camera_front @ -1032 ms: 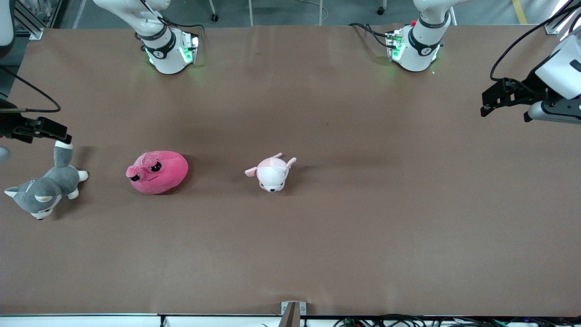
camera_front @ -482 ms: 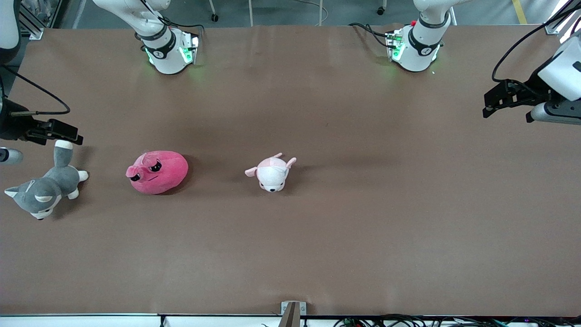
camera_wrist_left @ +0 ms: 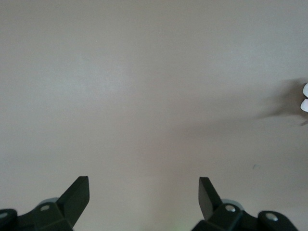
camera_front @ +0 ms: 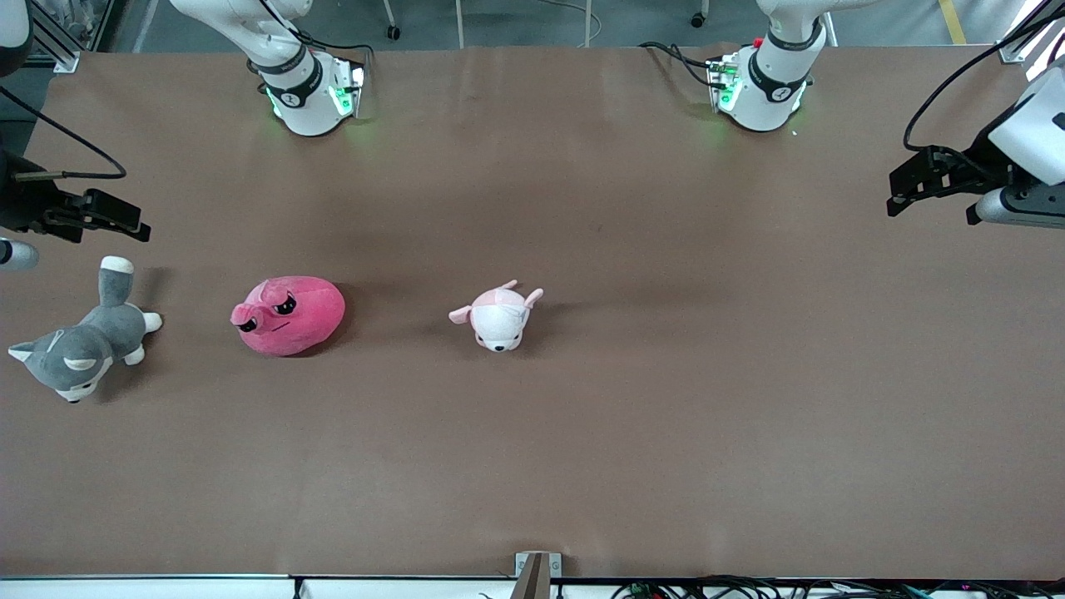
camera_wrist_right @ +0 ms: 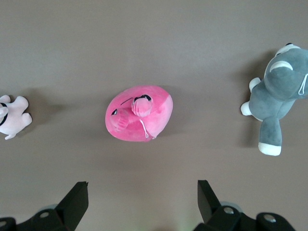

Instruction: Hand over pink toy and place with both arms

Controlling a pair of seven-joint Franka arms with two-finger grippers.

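- We see the pink toy (camera_front: 289,315) lying on the brown table (camera_front: 582,433), toward the right arm's end, between the grey husky plush (camera_front: 79,345) and the pale pink-and-white puppy plush (camera_front: 499,314); all three lie in one row, well apart from each other.
- Our right gripper (camera_front: 125,218) hangs over the table at the right arm's end, above a bare spot well away from the husky's tail, jaws spread wide and gripping nothing; its wrist view looks down on the pink toy (camera_wrist_right: 139,113).
- Our left gripper (camera_front: 903,185) hangs over the left arm's end of the table, jaws likewise parted and bare, with only table below it (camera_wrist_left: 144,96).
- We judge that no handover is under way: neither arm holds the toy. The scene fits both a toy awaiting pickup and one already passed and set down.
- We see no containers on the table.
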